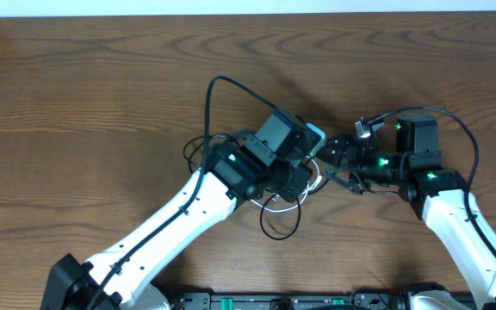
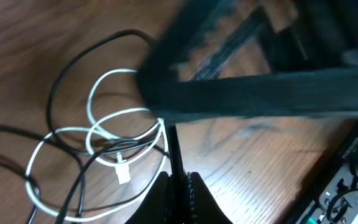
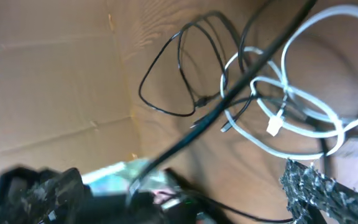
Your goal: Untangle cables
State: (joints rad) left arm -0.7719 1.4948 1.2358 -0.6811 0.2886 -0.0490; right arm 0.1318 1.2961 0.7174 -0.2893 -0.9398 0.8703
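Item: tangle of cables (image 1: 269, 202), lying mid-table (image 1: 93, 86) between the two arms. The white cable (image 2: 122, 173) sits in several loops with black cords threaded through them. The left gripper (image 2: 178, 182) is clenched on one black cable (image 2: 172, 146) well above the white loops, and the right gripper (image 1: 341, 161) is close opposite, jaws spread and holding nothing that I can see. Step in hand, as I judge it: an early pull on that black strand, with little separated so far. The next move calls for drawing it clear of the white loops as the right gripper takes it from the left.
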